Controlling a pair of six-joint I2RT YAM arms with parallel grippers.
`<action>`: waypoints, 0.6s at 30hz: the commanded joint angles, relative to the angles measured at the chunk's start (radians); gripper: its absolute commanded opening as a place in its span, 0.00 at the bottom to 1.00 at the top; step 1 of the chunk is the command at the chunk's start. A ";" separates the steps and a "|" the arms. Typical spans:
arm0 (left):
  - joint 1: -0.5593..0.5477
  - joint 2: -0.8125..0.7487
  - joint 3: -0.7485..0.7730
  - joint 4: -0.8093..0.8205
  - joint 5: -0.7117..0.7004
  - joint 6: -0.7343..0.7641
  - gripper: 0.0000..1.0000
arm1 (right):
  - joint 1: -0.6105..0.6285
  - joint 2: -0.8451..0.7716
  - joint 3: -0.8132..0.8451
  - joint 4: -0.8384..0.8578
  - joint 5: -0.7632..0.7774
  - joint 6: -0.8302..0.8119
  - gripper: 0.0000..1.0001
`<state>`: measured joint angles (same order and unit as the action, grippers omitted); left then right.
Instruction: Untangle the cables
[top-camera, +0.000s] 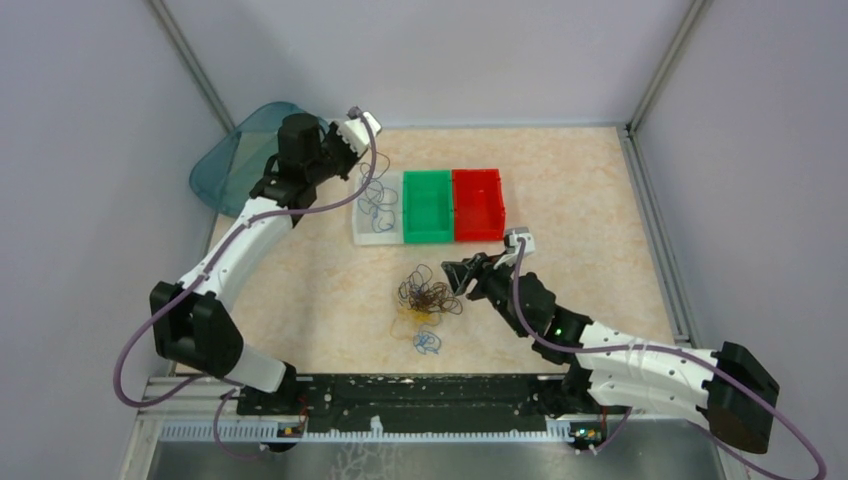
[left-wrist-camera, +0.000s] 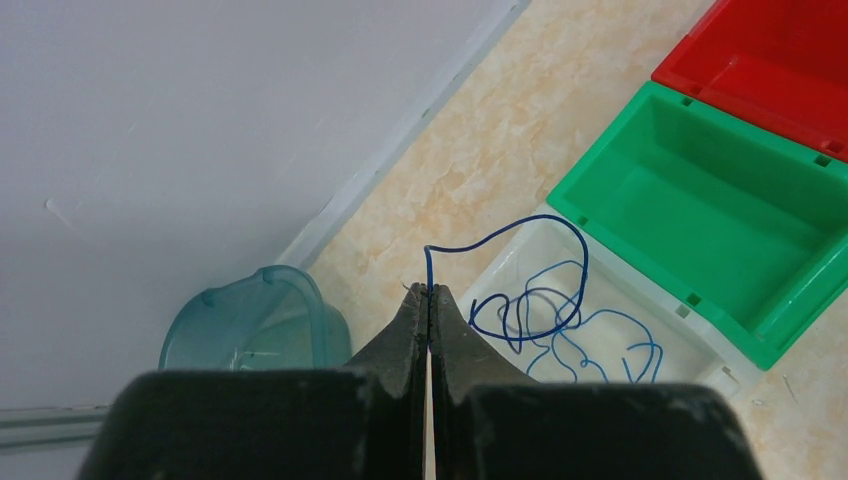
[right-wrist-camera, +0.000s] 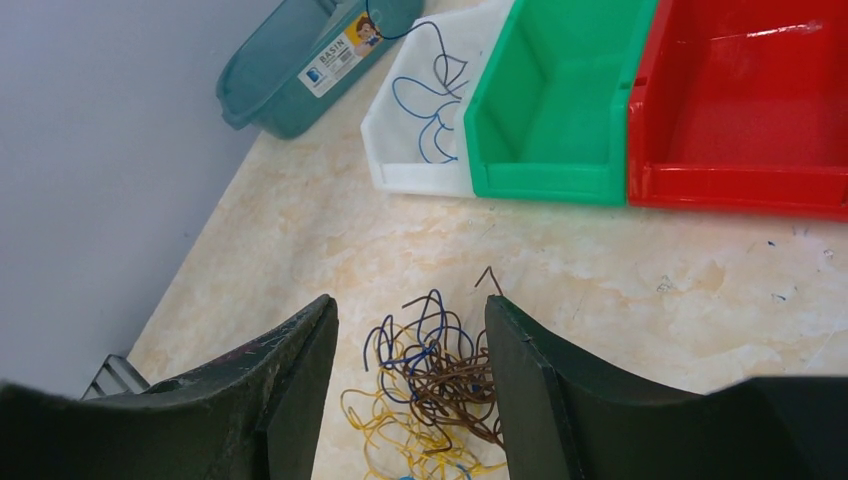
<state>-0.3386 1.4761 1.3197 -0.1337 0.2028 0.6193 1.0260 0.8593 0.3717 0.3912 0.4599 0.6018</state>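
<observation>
On the marbled surface (top-camera: 330, 290), the tangle (right-wrist-camera: 440, 375) lies just beyond the open right jaws; the closed left jaws pinch a blue cable (left-wrist-camera: 428, 265).

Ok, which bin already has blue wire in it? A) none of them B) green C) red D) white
D: blue wire loops lie in the white bin, while the green bin and red bin hold nothing visible.

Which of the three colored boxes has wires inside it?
The white box at the row's left end holds blue wires. The green box and red box look empty.
</observation>
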 joint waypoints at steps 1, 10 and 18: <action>0.006 0.028 -0.029 0.092 0.029 -0.001 0.00 | 0.007 -0.026 -0.006 0.010 0.025 -0.021 0.57; 0.003 0.125 -0.091 0.104 0.026 -0.028 0.00 | 0.007 -0.024 0.003 -0.004 0.035 -0.025 0.57; 0.002 0.223 -0.116 0.155 -0.004 -0.006 0.00 | 0.007 -0.022 0.020 -0.028 0.044 -0.033 0.58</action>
<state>-0.3378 1.6604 1.2175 -0.0414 0.2131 0.6037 1.0260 0.8497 0.3672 0.3508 0.4797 0.5888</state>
